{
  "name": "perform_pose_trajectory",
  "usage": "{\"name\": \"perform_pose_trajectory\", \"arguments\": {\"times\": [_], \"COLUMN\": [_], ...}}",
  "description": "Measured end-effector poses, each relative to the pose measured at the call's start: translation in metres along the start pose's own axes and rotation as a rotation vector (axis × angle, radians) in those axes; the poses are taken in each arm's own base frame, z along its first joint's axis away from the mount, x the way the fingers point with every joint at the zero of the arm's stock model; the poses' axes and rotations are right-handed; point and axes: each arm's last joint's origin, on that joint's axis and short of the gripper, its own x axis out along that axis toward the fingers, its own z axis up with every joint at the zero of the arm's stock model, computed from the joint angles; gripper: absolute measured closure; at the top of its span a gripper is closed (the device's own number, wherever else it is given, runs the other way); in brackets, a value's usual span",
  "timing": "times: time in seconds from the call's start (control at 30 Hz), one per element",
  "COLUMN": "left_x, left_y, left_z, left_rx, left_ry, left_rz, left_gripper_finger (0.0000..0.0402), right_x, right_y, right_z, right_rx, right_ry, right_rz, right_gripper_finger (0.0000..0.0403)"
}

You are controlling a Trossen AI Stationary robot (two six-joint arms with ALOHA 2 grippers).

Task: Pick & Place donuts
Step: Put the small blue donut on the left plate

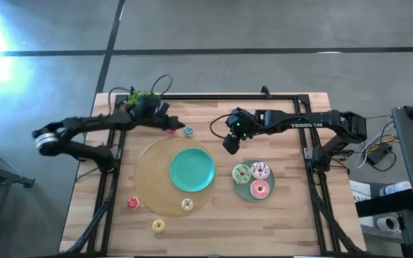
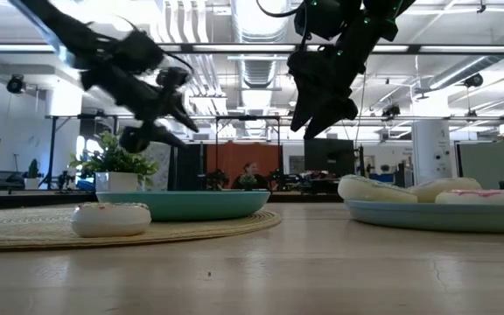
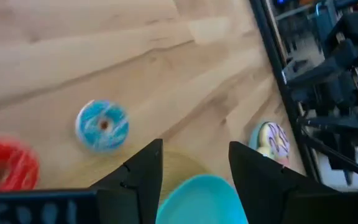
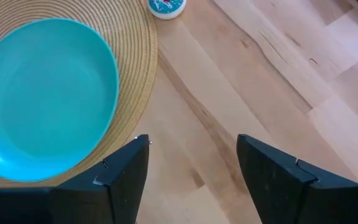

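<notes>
table (image 1: 278, 215): wooden, woven mat (image 1: 149, 168) under teal plate (image 1: 192, 170)
left gripper (image 1: 169, 118): jaws apart, above blue donut (image 1: 188, 132)
right gripper (image 1: 229, 145): jaws apart, empty, beside mat

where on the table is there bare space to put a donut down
The teal plate on the woven mat is empty. Bare wood lies between the mat and the grey-green plate, under the right pincer, and along the near edge right of the yellow donut. The grey-green plate is full; the left pincer crowds the far edge.
</notes>
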Motion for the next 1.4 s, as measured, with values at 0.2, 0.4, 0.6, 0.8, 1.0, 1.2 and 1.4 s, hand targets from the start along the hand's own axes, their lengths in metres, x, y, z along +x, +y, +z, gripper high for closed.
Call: {"name": "perform_pose_trajectory", "arguments": {"times": [0.2, 0.4, 0.6, 0.8, 1.0, 1.2, 1.4], "left_x": [0.038, 0.058, 0.078, 0.091, 0.094, 0.098, 0.109], "left_y": [0.002, -0.003, 0.002, 0.015, 0.018, 0.019, 0.021], "left_z": [0.025, 0.047, 0.052, 0.046, 0.045, 0.043, 0.034], "left_rx": [0.135, 0.278, 0.293, 0.330, 0.357, 0.415, 0.421], "left_ry": [0.190, 0.264, 0.358, 0.429, 0.445, 0.448, 0.486], "left_rz": [0.270, 0.444, 0.375, 0.446, 0.446, 0.467, 0.455], "left_gripper_finger": [0.0248, 0.0251, 0.0251, 0.0251, 0.0257, 0.0289, 0.0316], "right_x": [0.000, 0.000, 0.001, 0.003, 0.006, 0.007, 0.007], "right_y": [0.000, 0.000, -0.001, -0.002, -0.003, -0.004, -0.005], "right_z": [0.000, -0.001, -0.002, -0.005, -0.010, -0.012, -0.012], "right_rx": [0.000, -0.001, -0.010, -0.017, -0.019, -0.020, -0.018], "right_ry": [0.000, 0.007, 0.011, 0.021, 0.038, 0.045, 0.044], "right_rz": [-0.001, -0.003, -0.005, -0.009, -0.016, -0.020, -0.020], "right_gripper_finger": [0.0168, 0.0170, 0.0172, 0.0172, 0.0172, 0.0175, 0.0175]}}
